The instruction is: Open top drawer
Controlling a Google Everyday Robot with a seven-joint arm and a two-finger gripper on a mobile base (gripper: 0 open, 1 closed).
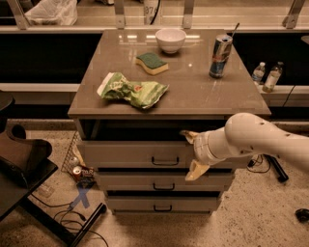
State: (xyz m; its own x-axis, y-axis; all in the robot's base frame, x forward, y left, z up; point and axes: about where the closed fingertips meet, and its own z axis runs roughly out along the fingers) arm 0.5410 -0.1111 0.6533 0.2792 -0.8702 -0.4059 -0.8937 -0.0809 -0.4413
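Tape cross (pixel 82 195) lies on the speckled floor and a can in a wire basket at the cabinet's left foot, beside a dark stand (pixel 21 161). Of the three stacked drawers, the bottom drawer (pixel 135 203) is lowest, then the middle drawer (pixel 130 182). Above them is the top drawer (pixel 120 153), the widest front, with a dark gap between its upper edge and the surface (pixel 203 96). Its black handle (pixel 165 161) sits uncovered at the centre.

Just right of that handle is the gripper (pixel 191 154), on a white arm (pixel 260 140) that reaches in from the right and hides the front's right end. The jaws are spread apart, one tip in the gap above the front and the other at its lower edge.

On the surface, a crumpled green bag (pixel 133 90) lies nearest. A sponge (pixel 152 62) and a tall can (pixel 220 55) are further back, and a white bowl (pixel 170 39) is furthest. Two bottles (pixel 265 76) stand off to the right, and a plastic bag (pixel 50 12) lies far left.
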